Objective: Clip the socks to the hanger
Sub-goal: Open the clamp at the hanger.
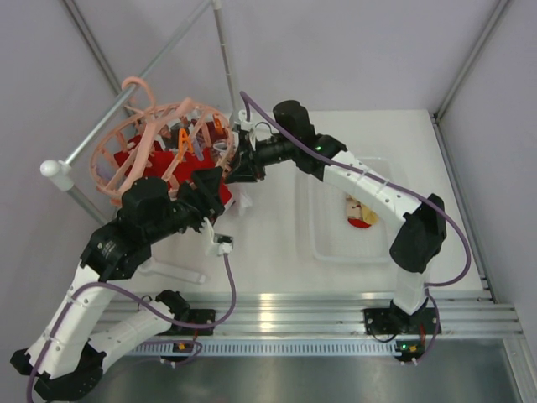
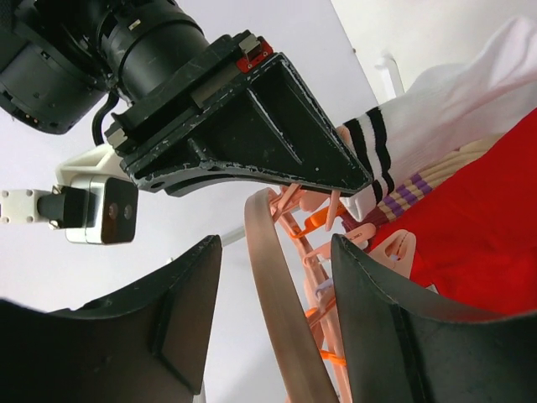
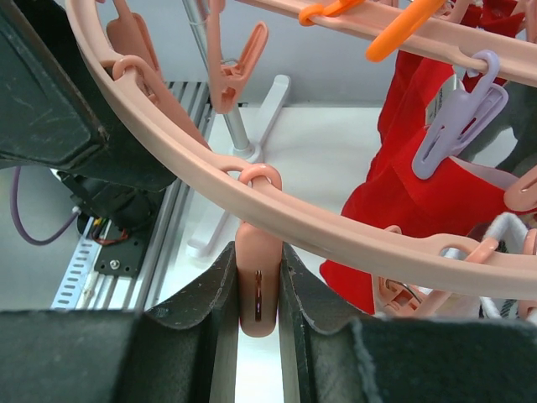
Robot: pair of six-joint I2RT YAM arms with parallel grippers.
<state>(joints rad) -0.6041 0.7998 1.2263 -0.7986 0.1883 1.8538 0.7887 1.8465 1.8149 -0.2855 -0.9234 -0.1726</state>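
your right tool [image 3: 258, 260] is pinched shut on a small peach-pink plastic clip [image 3: 258, 304]. the clip dangles from the rim of the large round peach-pink plastic drying hanger [image 3: 336, 239]. your left tool [image 2: 275, 248] stands wide open and grips nothing, with the hanger's ring passing between its fingers. the hanger hangs on the grey metal rail [image 1: 168, 50] over the counter's [image 1: 277, 252] far left. a white fabric sock with black stripes [image 2: 445, 109] and red fabric socks [image 2: 487, 227] sit among its clips. a red-and-beige patterned sock [image 1: 361, 210] lies in the clear plastic tray [image 1: 331, 248].
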